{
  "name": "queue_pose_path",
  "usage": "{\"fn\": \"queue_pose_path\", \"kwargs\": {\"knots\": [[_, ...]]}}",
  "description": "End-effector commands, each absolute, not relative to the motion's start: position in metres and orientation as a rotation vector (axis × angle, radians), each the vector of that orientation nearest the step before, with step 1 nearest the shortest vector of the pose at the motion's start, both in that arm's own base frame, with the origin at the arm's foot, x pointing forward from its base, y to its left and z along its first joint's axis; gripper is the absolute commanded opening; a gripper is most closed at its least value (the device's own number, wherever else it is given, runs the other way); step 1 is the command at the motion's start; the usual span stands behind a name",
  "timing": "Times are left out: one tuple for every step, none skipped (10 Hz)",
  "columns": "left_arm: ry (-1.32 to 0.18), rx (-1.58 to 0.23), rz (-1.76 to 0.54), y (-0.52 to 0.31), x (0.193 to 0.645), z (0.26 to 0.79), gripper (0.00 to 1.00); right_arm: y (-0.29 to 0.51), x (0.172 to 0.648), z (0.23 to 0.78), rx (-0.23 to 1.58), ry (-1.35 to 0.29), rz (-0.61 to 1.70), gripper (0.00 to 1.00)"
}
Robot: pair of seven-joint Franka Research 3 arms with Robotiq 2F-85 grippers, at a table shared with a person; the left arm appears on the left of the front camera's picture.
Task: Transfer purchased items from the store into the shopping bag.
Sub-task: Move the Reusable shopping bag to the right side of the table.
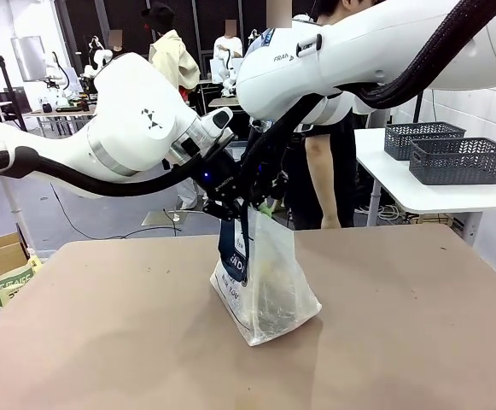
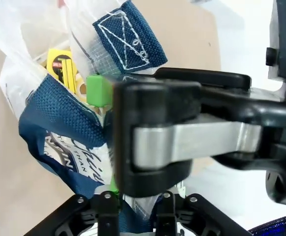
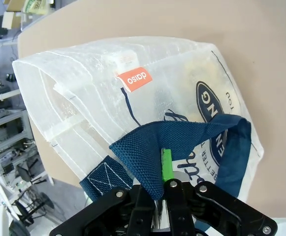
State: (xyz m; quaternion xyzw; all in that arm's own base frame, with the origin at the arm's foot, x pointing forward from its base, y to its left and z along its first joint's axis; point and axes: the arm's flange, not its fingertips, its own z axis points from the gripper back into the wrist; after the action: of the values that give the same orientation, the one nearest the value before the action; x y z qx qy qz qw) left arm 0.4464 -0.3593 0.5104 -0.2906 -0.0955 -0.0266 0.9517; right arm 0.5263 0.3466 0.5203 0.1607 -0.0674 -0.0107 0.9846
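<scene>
— On the table's middle, what stands?
— The shopping bag (image 1: 269, 290), upright on the tan table (image 1: 102, 342), its top held up beneath both arms.
— Who has it?
— The right gripper (image 3: 162, 169) is clamped on a navy strap handle (image 3: 182, 135), fingers pressed together through the webbing.
— And the left gripper (image 2: 135, 201)?
— Its fingers sit either side of the bag's plastic and strap, right by the right gripper. Whether they pinch it, I cannot tell.
— Anything inside?
— A yellow item (image 2: 61, 69) with a red label shows through the translucent plastic.
— The person?
— A person (image 1: 320, 171) in dark clothes stands at the far side, behind the arms, one arm hanging down.
</scene>
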Motion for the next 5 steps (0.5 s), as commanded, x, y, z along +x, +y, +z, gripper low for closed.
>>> {"fn": "queue_pose_path", "kwargs": {"knots": [[-0.183,-0.551,-0.047,-0.3519,0.4436,0.5168,0.00,0.3382,0.5223,0.5203,0.379,-0.125,-0.013,0.00],[-0.180,-0.545,-0.062,-0.3500,0.4419,0.5185,0.00,0.3354,0.5214,0.5210,0.386,-0.130,-0.015,0.00],[-0.177,-0.545,-0.078,-0.3485,0.4402,0.5193,0.00,0.3332,0.5207,0.5223,0.399,-0.133,-0.011,0.00],[-0.174,-0.539,-0.088,-0.3473,0.4395,0.5201,0.00,0.3319,0.5206,0.5229,0.407,-0.134,-0.007,0.00],[-0.177,-0.534,-0.101,-0.3467,0.4401,0.5208,0.00,0.3319,0.5208,0.5234,0.416,-0.134,-0.004,0.00]]}}
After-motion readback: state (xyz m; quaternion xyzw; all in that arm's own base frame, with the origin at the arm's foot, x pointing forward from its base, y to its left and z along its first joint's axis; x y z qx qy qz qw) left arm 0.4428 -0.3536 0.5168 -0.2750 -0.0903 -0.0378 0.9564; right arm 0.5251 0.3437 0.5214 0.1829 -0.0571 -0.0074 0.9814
